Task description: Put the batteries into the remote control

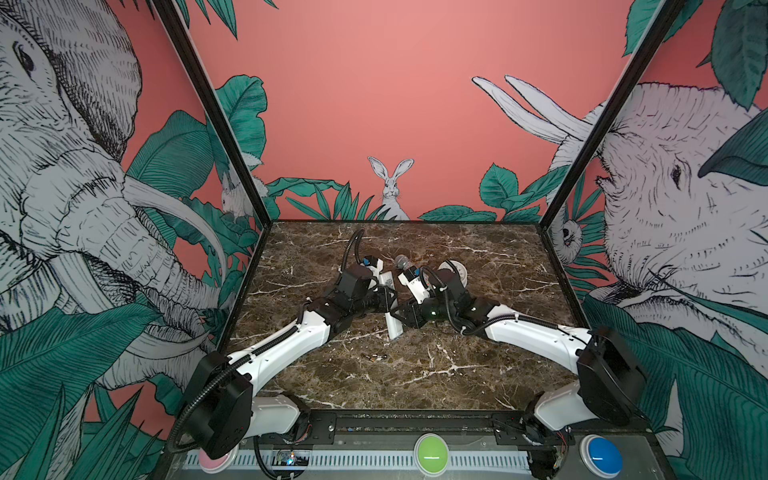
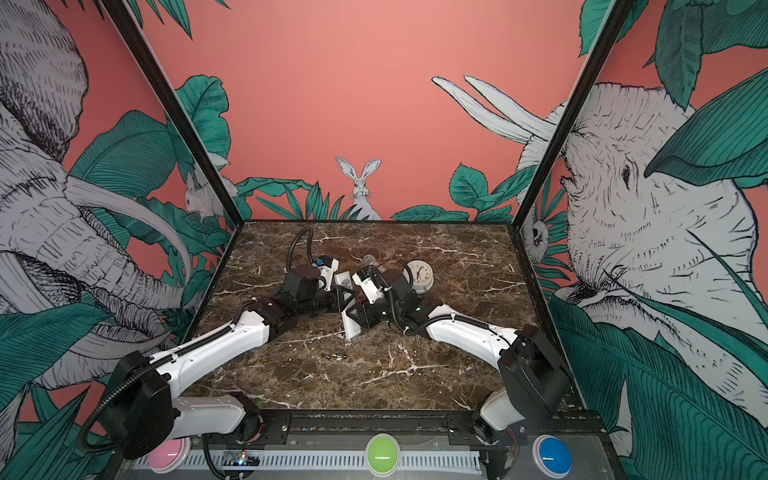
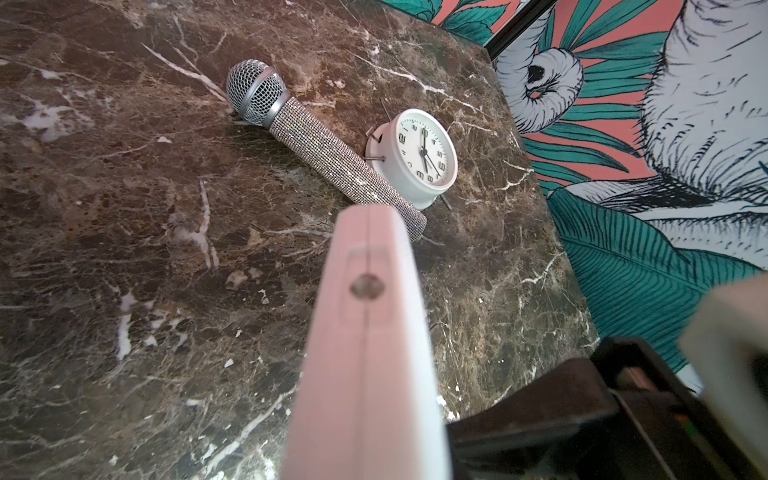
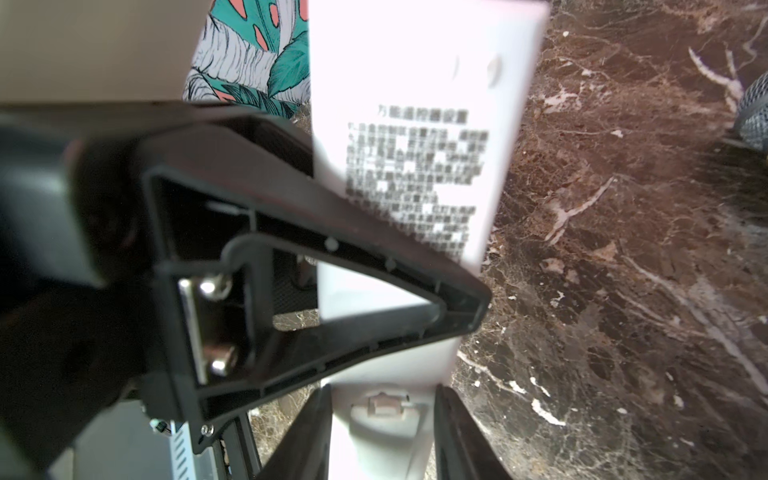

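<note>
**Inspector A:** Both top views are bright and evenly lit from overhead. Soft, short shadows sit under the white robot arms (image 1: 282, 349) on the brown marble worktop (image 1: 478, 374). The straight black frame posts (image 1: 212, 112) splay towards the corners, which is wide-lens distortion.

**Inspector B:** Confirmed. In the left wrist view the silver-mesh glitter microphone (image 3: 291, 124) and round white clock (image 3: 419, 153) are sharp, each with a faint shadow. The long white plastic remote control (image 3: 365, 353) is close to the lens, soft and tinted pink.

**Inspector A:** In the right wrist view the remote control's back is blown out to white glare and its printed text is smeared. The worktop behind it is in focus, with a warm reddish cast.
</note>
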You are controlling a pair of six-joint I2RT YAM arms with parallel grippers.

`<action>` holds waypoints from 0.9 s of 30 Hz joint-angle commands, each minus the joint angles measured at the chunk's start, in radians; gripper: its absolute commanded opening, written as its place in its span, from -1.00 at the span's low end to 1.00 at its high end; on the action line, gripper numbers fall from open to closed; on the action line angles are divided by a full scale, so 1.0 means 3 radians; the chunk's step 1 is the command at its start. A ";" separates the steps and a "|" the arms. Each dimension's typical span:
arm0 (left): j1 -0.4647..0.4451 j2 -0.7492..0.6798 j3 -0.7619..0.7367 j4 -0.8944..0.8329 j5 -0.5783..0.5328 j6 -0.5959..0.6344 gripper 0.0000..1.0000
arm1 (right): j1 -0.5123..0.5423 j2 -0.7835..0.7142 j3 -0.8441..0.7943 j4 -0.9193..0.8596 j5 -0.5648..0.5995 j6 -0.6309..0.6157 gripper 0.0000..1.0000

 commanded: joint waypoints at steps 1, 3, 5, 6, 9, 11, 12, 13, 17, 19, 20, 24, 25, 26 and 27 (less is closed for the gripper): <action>-0.0020 -0.0048 0.0061 0.0171 0.0104 -0.0016 -1.00 | 0.0005 0.0059 0.0044 0.0075 -0.0007 -0.0004 -0.24; -0.0019 -0.0043 0.0064 0.0173 0.0103 -0.0016 -1.00 | 0.0006 0.0061 0.0037 0.0082 -0.0008 0.0000 -0.27; -0.0020 -0.0042 0.0064 0.0179 0.0103 -0.0015 -1.00 | 0.0005 0.0058 0.0036 0.0083 -0.0013 -0.0002 -0.30; -0.0020 -0.0039 0.0064 0.0178 0.0098 -0.0013 -1.00 | 0.0006 0.0059 0.0029 0.0083 -0.0015 0.0002 -0.31; -0.0020 -0.0048 0.0065 0.0178 0.0098 -0.0021 -1.00 | 0.0006 0.0058 0.0024 0.0092 -0.0029 0.0003 -0.35; -0.0020 -0.0057 0.0059 0.0174 0.0095 -0.0015 -1.00 | 0.0007 0.0049 0.0015 0.0094 -0.0026 0.0003 -0.36; -0.0020 -0.0060 0.0057 0.0166 0.0089 -0.0014 -1.00 | 0.0005 0.0044 0.0012 0.0093 -0.0029 0.0007 -0.36; -0.0020 -0.0064 0.0054 0.0163 0.0086 -0.0015 -1.00 | 0.0005 0.0038 0.0011 0.0093 -0.0029 0.0007 -0.37; -0.0020 -0.0072 0.0055 0.0158 0.0076 -0.0014 -1.00 | 0.0009 0.0018 0.0003 0.0088 -0.0030 0.0008 -0.41; -0.0020 -0.0072 0.0048 0.0158 0.0068 -0.0020 -1.00 | 0.0009 0.0009 0.0001 0.0088 -0.0034 0.0009 -0.43; -0.0020 -0.0070 0.0051 0.0158 0.0062 -0.0022 -1.00 | 0.0005 0.0005 -0.0006 0.0088 -0.0036 0.0009 -0.43; -0.0020 -0.0071 0.0043 0.0158 0.0052 -0.0021 -1.00 | 0.0008 -0.0019 -0.0014 0.0088 -0.0043 0.0009 -0.45; -0.0020 -0.0068 0.0043 0.0158 0.0054 -0.0021 -1.00 | 0.0008 -0.0027 -0.0016 0.0088 -0.0044 0.0009 -0.45; -0.0020 -0.0069 0.0040 0.0154 0.0050 -0.0021 -1.00 | 0.0007 -0.0029 -0.0017 0.0088 -0.0050 0.0008 -0.46; -0.0020 -0.0068 0.0040 0.0153 0.0043 -0.0020 -1.00 | 0.0007 -0.0033 -0.0020 0.0090 -0.0049 0.0016 -0.46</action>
